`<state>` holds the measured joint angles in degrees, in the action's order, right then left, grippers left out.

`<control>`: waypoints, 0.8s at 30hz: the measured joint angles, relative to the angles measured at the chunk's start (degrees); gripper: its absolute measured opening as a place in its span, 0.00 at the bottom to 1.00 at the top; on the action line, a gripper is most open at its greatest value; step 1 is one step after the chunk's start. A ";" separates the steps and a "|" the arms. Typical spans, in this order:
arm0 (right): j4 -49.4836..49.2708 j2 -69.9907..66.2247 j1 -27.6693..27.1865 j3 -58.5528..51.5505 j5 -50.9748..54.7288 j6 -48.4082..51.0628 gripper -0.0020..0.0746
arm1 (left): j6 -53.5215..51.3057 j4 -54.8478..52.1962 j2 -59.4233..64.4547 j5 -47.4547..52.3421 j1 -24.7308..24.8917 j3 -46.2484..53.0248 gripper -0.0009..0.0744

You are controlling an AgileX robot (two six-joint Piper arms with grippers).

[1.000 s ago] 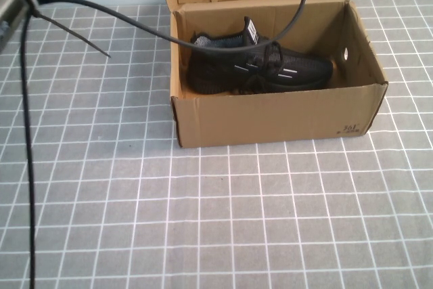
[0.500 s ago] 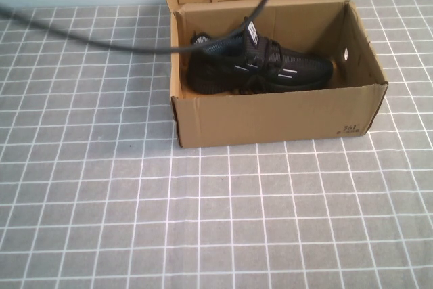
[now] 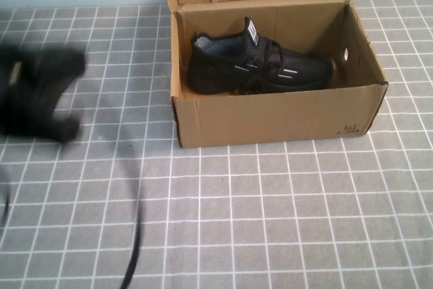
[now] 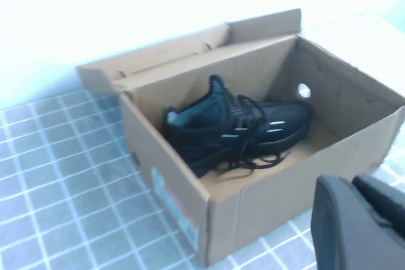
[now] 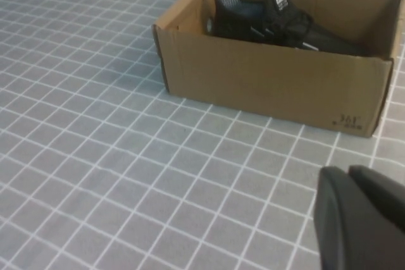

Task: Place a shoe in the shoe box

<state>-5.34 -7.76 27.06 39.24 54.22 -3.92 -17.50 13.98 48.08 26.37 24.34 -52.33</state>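
So the black sneaker (image 3: 259, 65) sits on its sole inside the shoe box (image 3: 270, 123), lid flap up. Job looks done. My left gripper (image 3: 37, 96) is now a blur out left, well clear; earlier it was over the box's back flap, its cable crossing the box. Right gripper (image 5: 364, 216) hangs nearby. Both are shut on nothing.
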 joint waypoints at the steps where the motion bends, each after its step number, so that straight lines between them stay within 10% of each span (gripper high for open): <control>1: -0.09 0.00 0.00 -0.95 -1.47 0.02 0.01 | 0.00 0.00 -2.68 -2.43 0.00 3.74 0.01; 12: -4.84 0.00 0.00 -5.22 -10.51 5.19 0.01 | -0.10 0.34 -31.35 -20.57 0.00 38.91 0.01; 24: -5.27 0.00 0.00 -5.22 -10.64 5.44 0.01 | -0.10 0.45 -34.00 -23.90 0.00 53.71 0.01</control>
<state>-10.60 -7.76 27.06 34.02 43.58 1.52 -17.59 14.43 14.08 2.46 24.34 1.38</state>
